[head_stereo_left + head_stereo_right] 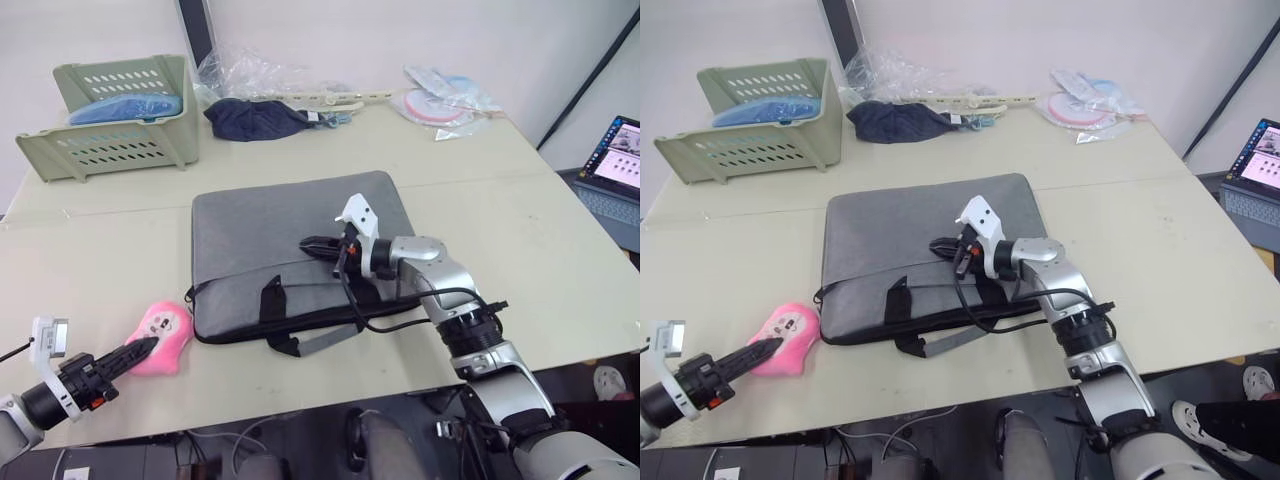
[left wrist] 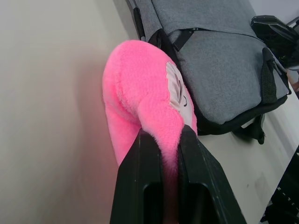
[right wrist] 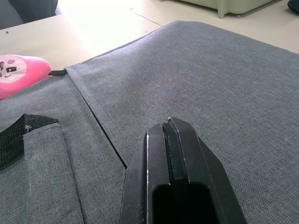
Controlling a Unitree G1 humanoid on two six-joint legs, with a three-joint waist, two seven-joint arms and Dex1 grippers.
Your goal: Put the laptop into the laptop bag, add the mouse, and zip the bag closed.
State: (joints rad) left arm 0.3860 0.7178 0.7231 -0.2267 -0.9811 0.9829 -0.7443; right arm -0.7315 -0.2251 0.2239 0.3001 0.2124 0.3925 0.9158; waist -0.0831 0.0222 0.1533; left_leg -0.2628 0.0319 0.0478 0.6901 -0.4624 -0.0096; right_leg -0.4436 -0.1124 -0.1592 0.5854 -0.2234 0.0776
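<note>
Laptop bag flat at table centre, handles toward robot. Right gripper fingers together, tips resting on bag fabric, apparently touching. Left gripper clamped on pink plush toy, just beside bag's left edge. Green basket at far left.

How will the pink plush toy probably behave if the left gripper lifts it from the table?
The pink plush toy looks soft: its fuzzy edge bulges between the left gripper's fingers, so it would likely squash and sag. Being small and plush, it is probably light and unlikely to break or roll.
</note>
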